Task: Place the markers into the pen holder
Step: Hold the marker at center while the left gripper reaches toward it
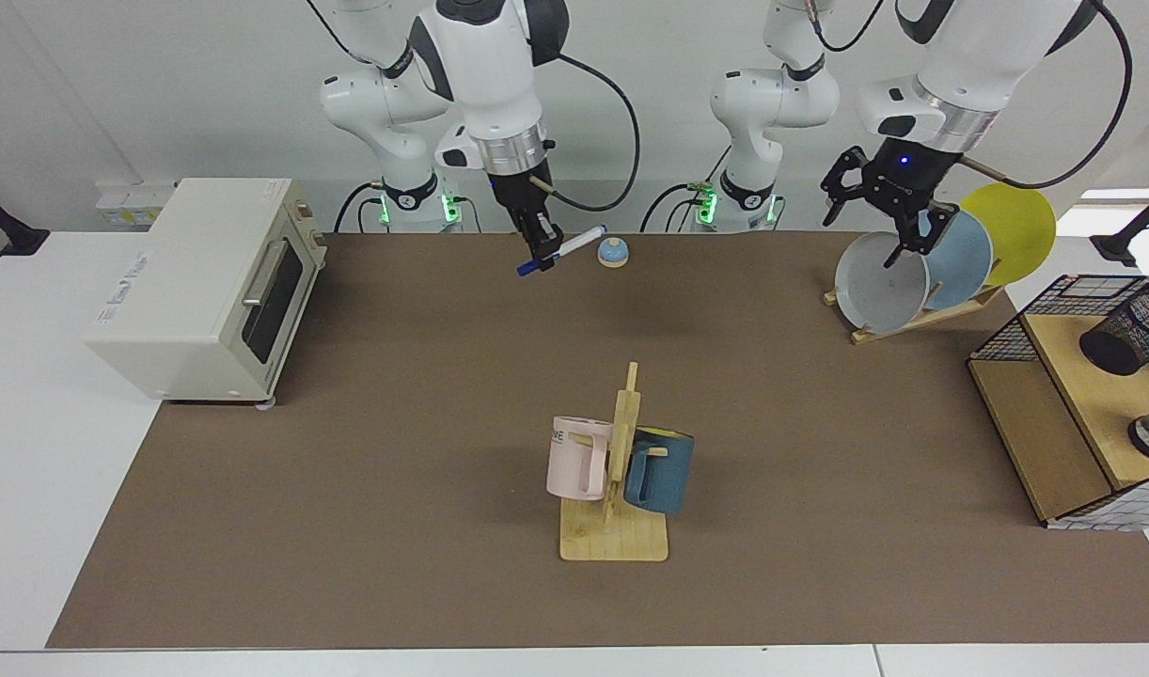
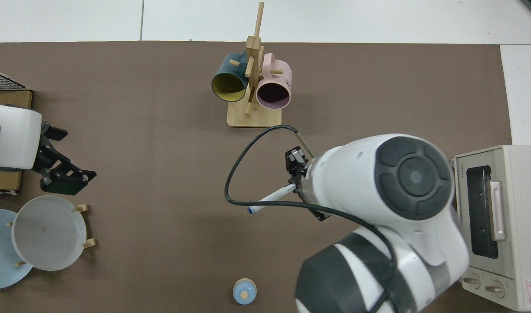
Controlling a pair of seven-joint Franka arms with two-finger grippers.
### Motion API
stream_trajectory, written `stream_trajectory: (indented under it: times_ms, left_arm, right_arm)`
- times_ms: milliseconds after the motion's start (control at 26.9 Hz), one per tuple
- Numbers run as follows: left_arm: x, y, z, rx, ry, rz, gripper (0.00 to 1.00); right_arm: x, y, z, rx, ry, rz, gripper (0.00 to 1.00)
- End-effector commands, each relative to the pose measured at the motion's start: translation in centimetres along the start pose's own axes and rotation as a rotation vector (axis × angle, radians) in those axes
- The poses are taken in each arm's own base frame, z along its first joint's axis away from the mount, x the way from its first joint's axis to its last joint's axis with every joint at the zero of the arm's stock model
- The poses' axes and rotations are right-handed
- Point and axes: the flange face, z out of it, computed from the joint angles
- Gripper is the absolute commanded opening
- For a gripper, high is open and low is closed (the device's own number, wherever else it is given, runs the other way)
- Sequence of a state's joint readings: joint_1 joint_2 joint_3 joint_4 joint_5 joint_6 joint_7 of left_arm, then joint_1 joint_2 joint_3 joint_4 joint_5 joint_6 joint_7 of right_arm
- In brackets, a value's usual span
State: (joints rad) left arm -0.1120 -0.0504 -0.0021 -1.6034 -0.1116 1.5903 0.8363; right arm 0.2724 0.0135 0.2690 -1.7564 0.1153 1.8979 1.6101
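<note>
One marker [image 1: 560, 250] slants in right pincer [image 1: 543, 246], blue cap lowest.

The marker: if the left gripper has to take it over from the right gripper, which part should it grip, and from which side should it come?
Probably the bare white barrel of the marker on its far, uncapped half. The right gripper holds it near the middle, tilted in the air, blue cap lowest. That raised end points toward the open left gripper, so come from that side, fingers across the barrel.
</note>
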Motion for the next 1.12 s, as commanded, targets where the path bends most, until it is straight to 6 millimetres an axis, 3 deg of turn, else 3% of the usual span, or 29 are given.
stream_trajectory:
  times_ms: [0, 260, 372, 558, 781, 893, 1079]
  left_arm:
    - [1.7, 3.0, 0.6, -0.045, 0.025, 0.119, 0.99]
    - [5.6, 7.6, 2.7, -0.051, 0.022, 0.249, 0.98]
    - [6.3, 9.1, 4.9, -0.123, 0.03, 0.264, 0.98]
    - [9.5, 13.2, 8.3, -0.148, 0.05, 0.32, 0.98]
    - [11.3, 15.0, 9.6, -0.109, 0.093, 0.32, 0.98]
    - [11.6, 14.9, 10.3, -0.105, 0.1, 0.31, 0.97]
    - [12.8, 16.3, 11.8, -0.121, 0.091, 0.321, 0.86]
  right_arm:
    - [-2.1, -1.4, 2.1, 0.021, -0.034, 0.137, 0.0]
    - [-5.1, -2.4, 4.5, 0.046, -0.061, 0.253, 0.0]
    - [-4.9, -2.7, 4.5, 0.063, -0.07, 0.297, 0.0]
    - [-5.0, -3.2, 4.6, 0.087, -0.099, 0.332, 0.0]
    - [-4.2, -3.4, 4.5, 0.088, -0.121, 0.348, 0.0]
    - [-4.3, -3.5, 4.5, 0.098, -0.123, 0.345, 0.0]
    - [-4.2, -3.5, 4.5, 0.102, -0.12, 0.338, 0.0]
